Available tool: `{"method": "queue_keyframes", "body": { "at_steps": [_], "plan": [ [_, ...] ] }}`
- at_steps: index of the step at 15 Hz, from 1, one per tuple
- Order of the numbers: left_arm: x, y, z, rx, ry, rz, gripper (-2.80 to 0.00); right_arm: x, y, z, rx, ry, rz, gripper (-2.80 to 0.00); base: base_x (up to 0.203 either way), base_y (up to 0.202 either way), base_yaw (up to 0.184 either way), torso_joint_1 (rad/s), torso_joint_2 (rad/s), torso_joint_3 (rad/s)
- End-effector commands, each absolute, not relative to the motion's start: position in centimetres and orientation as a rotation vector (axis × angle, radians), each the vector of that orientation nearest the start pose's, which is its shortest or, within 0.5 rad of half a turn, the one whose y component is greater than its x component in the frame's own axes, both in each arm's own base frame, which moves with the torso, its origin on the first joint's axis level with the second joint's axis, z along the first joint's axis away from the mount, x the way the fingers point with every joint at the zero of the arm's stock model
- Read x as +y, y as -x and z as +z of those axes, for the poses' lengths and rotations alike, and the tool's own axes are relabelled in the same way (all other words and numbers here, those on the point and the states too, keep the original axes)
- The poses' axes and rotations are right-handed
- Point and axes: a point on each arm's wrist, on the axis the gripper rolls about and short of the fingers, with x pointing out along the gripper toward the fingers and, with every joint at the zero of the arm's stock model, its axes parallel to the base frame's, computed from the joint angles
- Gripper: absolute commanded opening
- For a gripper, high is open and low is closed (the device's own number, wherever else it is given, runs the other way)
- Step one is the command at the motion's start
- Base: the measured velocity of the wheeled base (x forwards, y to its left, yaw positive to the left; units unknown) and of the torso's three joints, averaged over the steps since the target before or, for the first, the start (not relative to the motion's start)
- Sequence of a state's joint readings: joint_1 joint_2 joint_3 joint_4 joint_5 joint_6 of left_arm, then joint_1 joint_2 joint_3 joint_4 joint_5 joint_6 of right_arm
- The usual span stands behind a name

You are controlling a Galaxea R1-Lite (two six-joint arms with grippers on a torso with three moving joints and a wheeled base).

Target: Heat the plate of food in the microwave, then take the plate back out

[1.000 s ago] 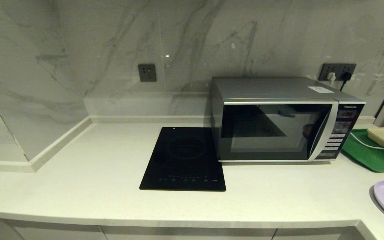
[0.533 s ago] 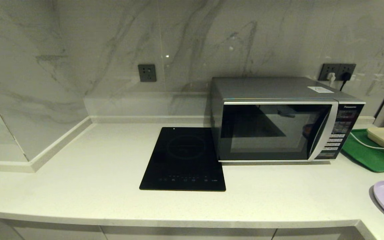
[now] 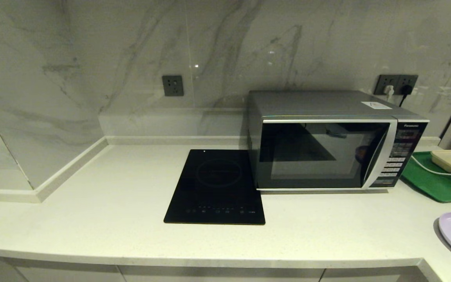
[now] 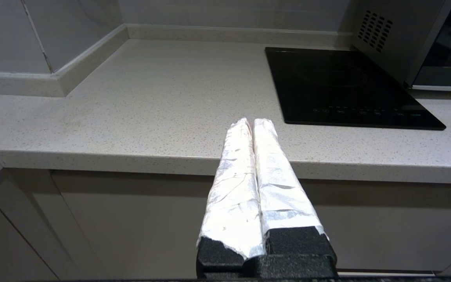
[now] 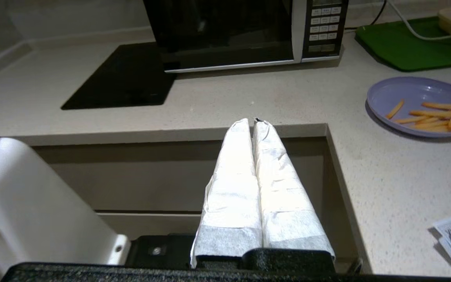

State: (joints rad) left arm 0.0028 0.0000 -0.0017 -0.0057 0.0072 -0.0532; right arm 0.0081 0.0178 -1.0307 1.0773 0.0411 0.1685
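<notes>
Nothing on bench point(image 3: 131, 203) shifted since earlier frames. Microwave point(image 3: 327, 145) door closed; plate of food point(image 5: 421, 103) waited near bench's right front edge. Right gripper point(image 5: 255, 123) and left gripper point(image 4: 249, 123) above bench height, jaws together, empty.

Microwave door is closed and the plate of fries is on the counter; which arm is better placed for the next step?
Probably right. The plate of food and the microwave both lie on the robot's right, in front of the shut right gripper. The shut left gripper faces bare counter left of the black cooktop.
</notes>
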Motion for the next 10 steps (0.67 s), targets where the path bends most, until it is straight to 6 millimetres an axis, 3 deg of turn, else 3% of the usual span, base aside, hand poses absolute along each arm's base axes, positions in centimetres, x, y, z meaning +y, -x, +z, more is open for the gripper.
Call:
{"method": "queue_keyframes", "body": {
  "at_steps": [1, 6, 10],
  "plan": [
    [0.0, 2.3, 7.7, -0.008, 0.054, 0.011, -2.80, 0.0, 13.1, 17.0, 0.092, -0.152, 0.041, -2.80, 0.000, 0.000, 0.000, 0.000, 0.00, 0.000],
    [0.0, 2.3, 7.7, -0.008, 0.054, 0.011, -2.80, 0.0, 5.8, 12.5, 0.053, -0.133, 0.017, -2.80, 0.000, 0.000, 0.000, 0.000, 0.00, 0.000],
    [0.0, 2.3, 7.7, -0.008, 0.054, 0.011, -2.80, -0.1, 2.4, 8.0, -0.013, -0.070, -0.009, -2.80, 0.000, 0.000, 0.000, 0.000, 0.00, 0.000]
  ]
}}
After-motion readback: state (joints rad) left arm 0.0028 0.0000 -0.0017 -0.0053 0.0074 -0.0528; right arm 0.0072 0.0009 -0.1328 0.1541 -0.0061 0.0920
